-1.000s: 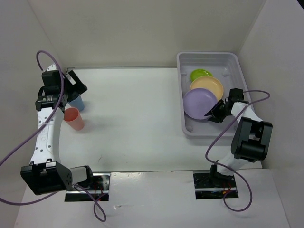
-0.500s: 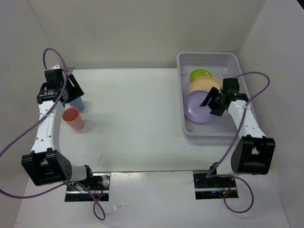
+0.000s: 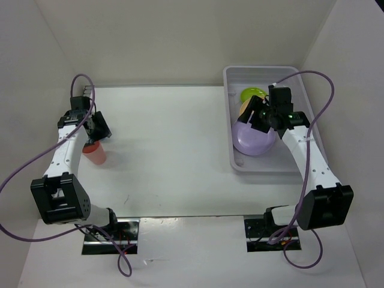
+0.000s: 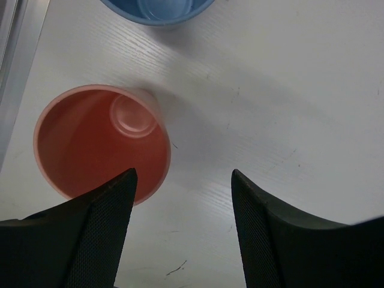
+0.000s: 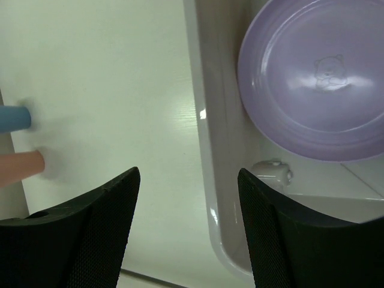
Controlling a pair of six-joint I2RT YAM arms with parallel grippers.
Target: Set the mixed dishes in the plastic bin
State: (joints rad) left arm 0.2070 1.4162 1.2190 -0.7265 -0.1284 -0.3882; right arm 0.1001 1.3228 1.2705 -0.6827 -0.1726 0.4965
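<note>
Left gripper (image 4: 183, 180), jaws wide, has swung from the blue cup (image 4: 157, 9) to the salmon-red cup (image 4: 99, 141), now under its left finger (image 4: 90, 240); right gripper (image 5: 189, 180), likewise spread, hangs beside the lavender plate (image 5: 324, 90).

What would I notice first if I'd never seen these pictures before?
Probably the big lavender plate lying in the plastic bin on the right, with the open right gripper hovering over the bin. On the left, the salmon-red cup stands upright on the table close under the open left gripper, a blue cup beside it.
</note>
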